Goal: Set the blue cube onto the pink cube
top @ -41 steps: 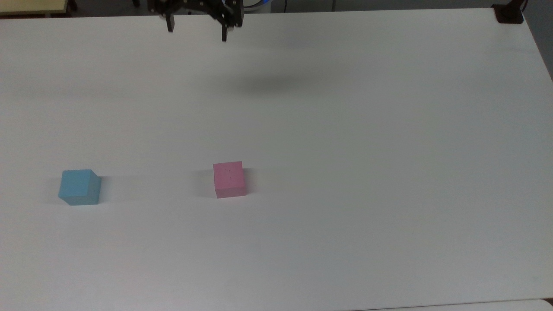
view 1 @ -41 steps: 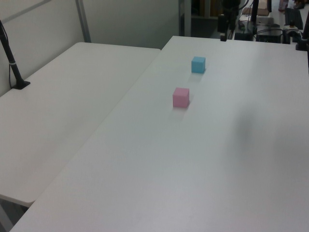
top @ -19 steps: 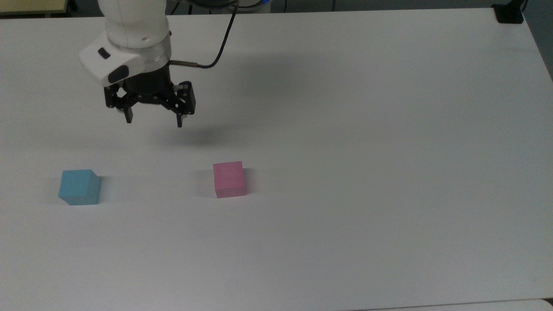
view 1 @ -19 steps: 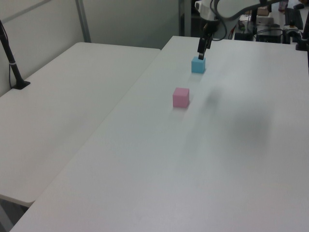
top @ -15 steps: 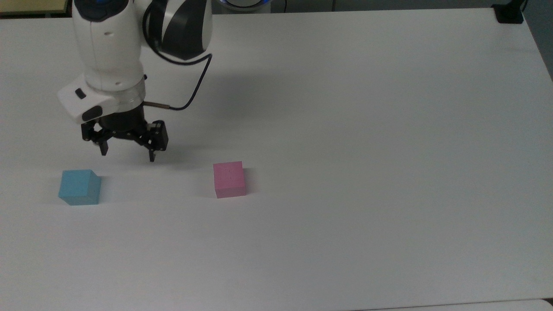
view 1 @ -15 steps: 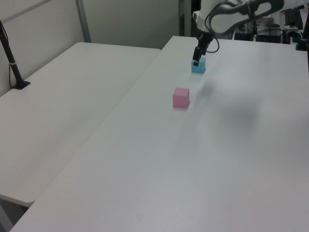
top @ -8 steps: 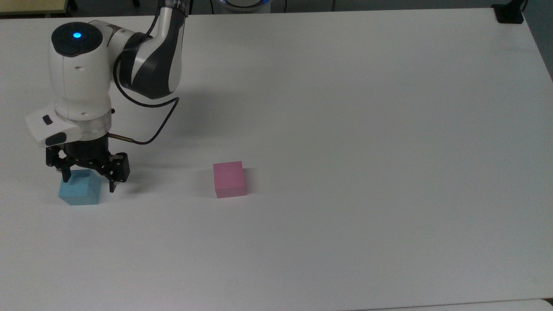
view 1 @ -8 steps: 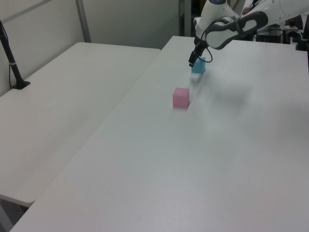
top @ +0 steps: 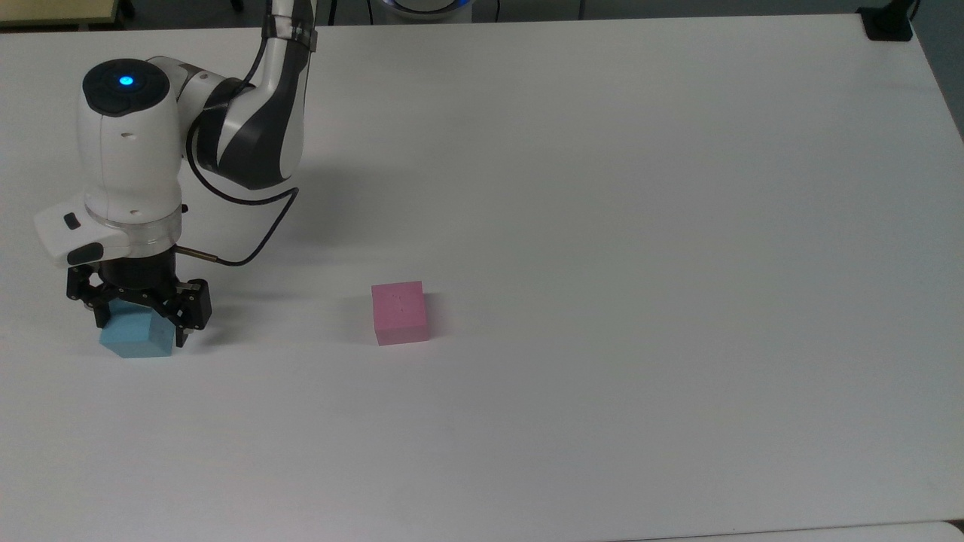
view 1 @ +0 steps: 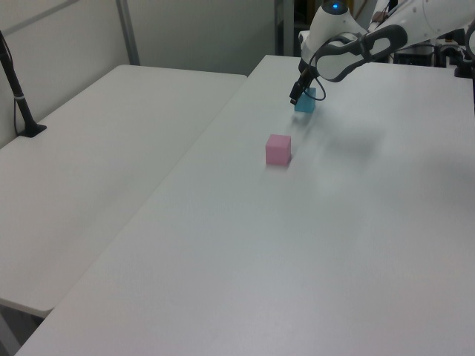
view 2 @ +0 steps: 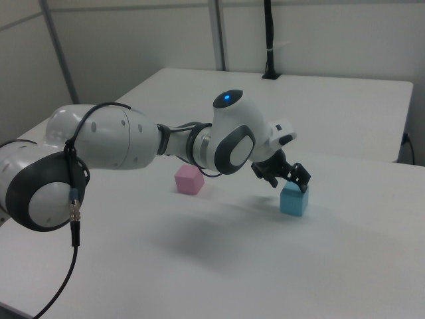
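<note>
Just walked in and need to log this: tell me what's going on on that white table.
A white robot arm has its black pincer lowered over a small light blue matte cube near the top view's left edge of the white table. Its fingers straddle the cube, open, and the cube sits on the table, not lifted. The small pastel pink matte cube stands apart to the top view's right, with nothing on it.

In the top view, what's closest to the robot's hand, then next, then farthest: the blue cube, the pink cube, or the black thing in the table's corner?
1. The blue cube, right under the hand.
2. The pink cube, off to the top view's right.
3. The black thing, at the far top-right corner.
</note>
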Motion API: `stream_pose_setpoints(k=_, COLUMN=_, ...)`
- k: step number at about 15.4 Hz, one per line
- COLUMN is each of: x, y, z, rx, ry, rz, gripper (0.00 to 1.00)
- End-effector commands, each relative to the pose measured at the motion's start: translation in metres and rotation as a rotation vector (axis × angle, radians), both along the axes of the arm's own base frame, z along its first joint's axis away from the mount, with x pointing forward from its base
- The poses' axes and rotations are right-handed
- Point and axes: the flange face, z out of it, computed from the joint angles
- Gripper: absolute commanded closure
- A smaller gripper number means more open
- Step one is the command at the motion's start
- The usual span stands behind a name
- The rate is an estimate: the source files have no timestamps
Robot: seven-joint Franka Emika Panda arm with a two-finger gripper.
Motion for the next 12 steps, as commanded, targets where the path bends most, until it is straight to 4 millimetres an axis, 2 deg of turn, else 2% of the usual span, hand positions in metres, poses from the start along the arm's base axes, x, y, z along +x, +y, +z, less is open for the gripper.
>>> stream_pose_setpoints(k=1, x=0.003, y=-0.004, z=-0.01, rx=-0.009, ry=-0.016, rz=0.013, gripper=0.0)
stream_pose_setpoints(k=7, x=0.006, y=0.0, z=0.003, rx=-0.009, ry=-0.035, rz=0.012, gripper=0.0)
stream_pose_setpoints(k=12, x=0.005, y=0.0, z=0.005, rx=-0.013, ry=-0.034, rz=0.016, gripper=0.0)
